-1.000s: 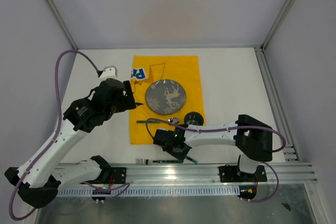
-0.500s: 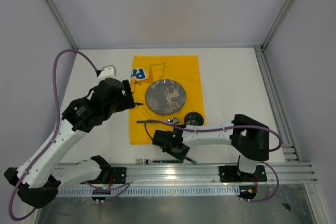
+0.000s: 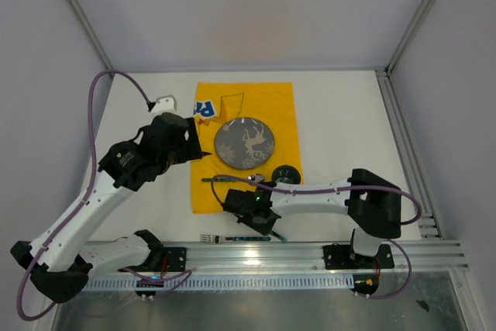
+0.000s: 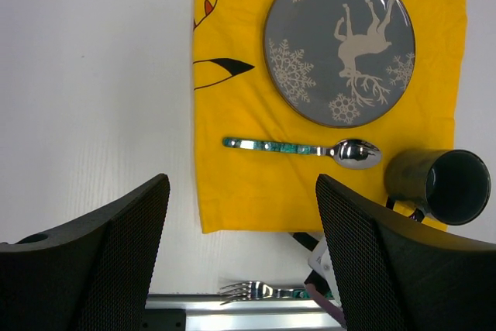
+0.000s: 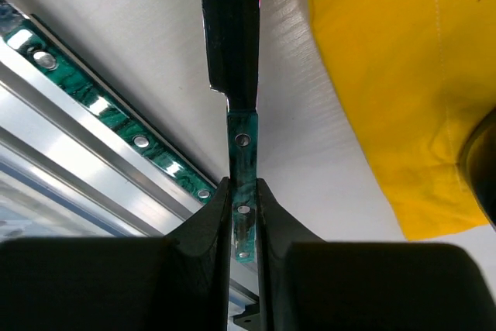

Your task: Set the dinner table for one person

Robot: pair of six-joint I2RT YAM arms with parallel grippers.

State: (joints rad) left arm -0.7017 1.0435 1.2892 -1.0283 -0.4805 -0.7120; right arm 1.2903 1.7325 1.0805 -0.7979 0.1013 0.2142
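My right gripper [image 3: 236, 208] is shut on the green riveted handle of a knife [image 5: 242, 184], low over the white dinner table [image 3: 341, 129] just in front of the yellow cloth [image 3: 244, 98]. The dark blade [image 5: 231, 29] points away from the wrist camera. A grey reindeer plate [image 3: 245, 143], a green-handled spoon [image 3: 232, 179] and a dark mug [image 3: 287, 175] sit on the cloth. A fork [image 3: 221, 237] lies at the table's near edge. My left gripper [image 4: 240, 191] is open and empty, high above the cloth's left part.
The aluminium rail [image 3: 310, 249] runs along the near edge, right beside the fork's handle [image 5: 116, 118]. Frame posts and grey walls close in the back and sides. Bare white tabletop lies left and right of the cloth.
My left arm has barely moved. My right gripper has edged a little left, and has just closed on the knife. The tableware has not moved.
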